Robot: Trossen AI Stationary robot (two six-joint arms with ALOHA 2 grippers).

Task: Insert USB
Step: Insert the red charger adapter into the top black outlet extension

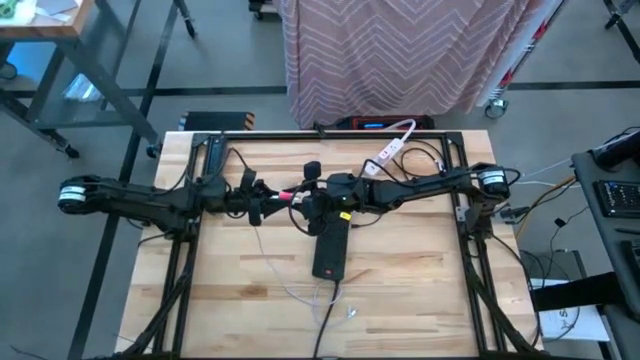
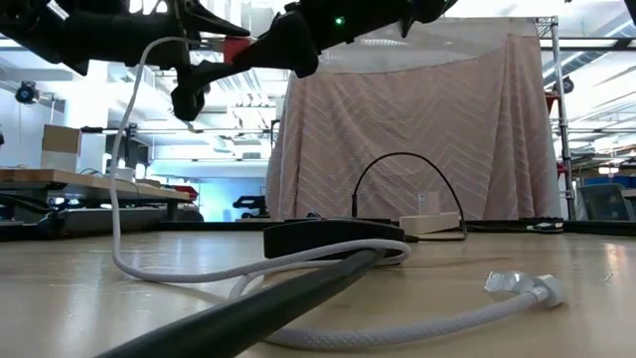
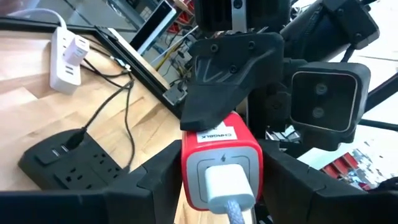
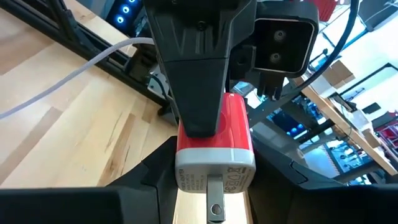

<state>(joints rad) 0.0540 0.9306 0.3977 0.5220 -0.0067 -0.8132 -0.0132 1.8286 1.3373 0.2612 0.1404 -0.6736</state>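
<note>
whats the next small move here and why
Probably the right gripper should open and back off. The white USB plug looks already seated in the red charger, which the right gripper grips from the opposite side, both above the table. How deep the plug sits is hard to tell.

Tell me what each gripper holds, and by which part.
The red USB charger is in both grippers: the left gripper clamps the end where the white cable plugs in, the right gripper the pronged end.
</note>
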